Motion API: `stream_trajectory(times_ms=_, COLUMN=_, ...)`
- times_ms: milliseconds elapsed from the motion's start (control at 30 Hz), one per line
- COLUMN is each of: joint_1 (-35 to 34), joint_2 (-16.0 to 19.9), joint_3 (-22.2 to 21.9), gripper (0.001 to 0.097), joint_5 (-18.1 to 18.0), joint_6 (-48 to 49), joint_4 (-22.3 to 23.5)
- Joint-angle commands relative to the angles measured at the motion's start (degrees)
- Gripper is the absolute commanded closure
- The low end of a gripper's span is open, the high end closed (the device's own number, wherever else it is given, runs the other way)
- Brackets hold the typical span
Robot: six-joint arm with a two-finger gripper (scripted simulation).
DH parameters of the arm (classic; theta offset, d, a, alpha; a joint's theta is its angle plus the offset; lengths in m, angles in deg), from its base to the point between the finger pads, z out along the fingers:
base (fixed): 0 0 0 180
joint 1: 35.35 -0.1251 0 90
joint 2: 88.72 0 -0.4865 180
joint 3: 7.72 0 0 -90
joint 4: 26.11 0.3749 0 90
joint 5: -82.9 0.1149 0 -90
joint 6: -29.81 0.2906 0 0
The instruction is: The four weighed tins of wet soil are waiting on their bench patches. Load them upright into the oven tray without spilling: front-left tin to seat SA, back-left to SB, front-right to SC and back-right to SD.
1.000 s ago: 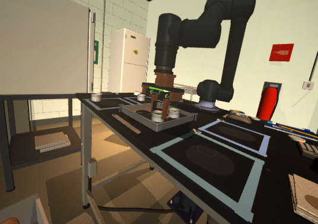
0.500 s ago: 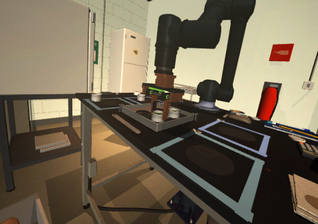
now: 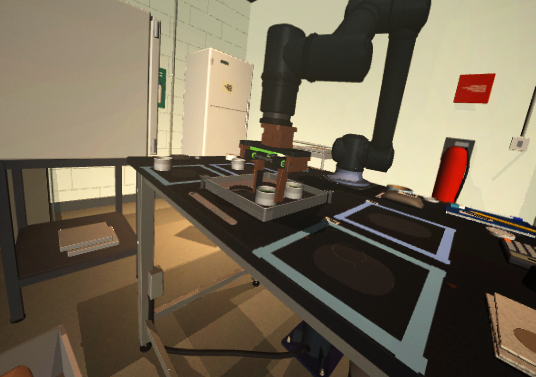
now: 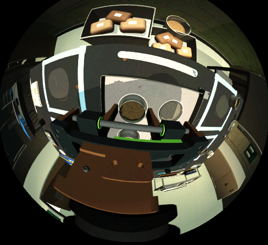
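Note:
A tin of wet soil (image 3: 265,195) (image 4: 132,109) stands upright in the grey oven tray (image 3: 266,196), at its near corner. A second tin (image 3: 294,190) (image 4: 127,134) stands in the tray behind it. My gripper (image 3: 267,187) (image 4: 131,111) is straight above the near tin with its fingers on either side; it is open and holds nothing. Two more tins (image 3: 162,163) (image 3: 238,164) stand on their taped patches at the far end of the bench. An empty round seat (image 4: 170,110) shows in the tray beside the near tin.
Behind the bench stand a white fridge (image 3: 217,102) and the arm's base (image 3: 353,161). Two empty taped patches (image 3: 350,270) (image 3: 398,227) lie nearer the camera. A cabinet (image 3: 75,70) stands left of the bench. A red extinguisher (image 3: 451,172) stands by the right wall.

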Motion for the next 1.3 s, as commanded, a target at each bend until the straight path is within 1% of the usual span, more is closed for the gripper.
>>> stream_trajectory(times_ms=0, joint_1=0.0, joint_2=-0.1, joint_3=0.1, gripper=0.0296, joint_5=0.0, joint_6=0.0, joint_4=0.0)
stream_trajectory(times_ms=167, joint_1=0.0, joint_2=-0.4, joint_3=0.4, gripper=0.0296, joint_5=-0.5, joint_6=0.0, joint_4=0.0)
stream_trajectory(times_ms=333, joint_1=0.0, joint_2=-1.2, joint_3=1.2, gripper=0.0296, joint_5=-2.1, joint_6=0.0, joint_4=-0.1)
stream_trajectory(times_ms=500, joint_1=0.0, joint_2=-2.4, joint_3=2.6, gripper=0.0296, joint_5=-4.7, joint_6=0.0, joint_4=-0.1)
stream_trajectory(times_ms=967, joint_1=0.0, joint_2=-5.8, joint_3=8.1, gripper=0.0296, joint_5=-13.7, joint_6=0.0, joint_4=0.0)
stream_trajectory(times_ms=1100, joint_1=0.0, joint_2=-6.3, joint_3=9.3, gripper=0.0296, joint_5=-15.4, joint_6=0.0, joint_4=0.0)
stream_trajectory(times_ms=1267, joint_1=0.0, joint_2=-6.6, joint_3=10.0, gripper=0.0296, joint_5=-16.4, joint_6=0.0, joint_4=0.0)
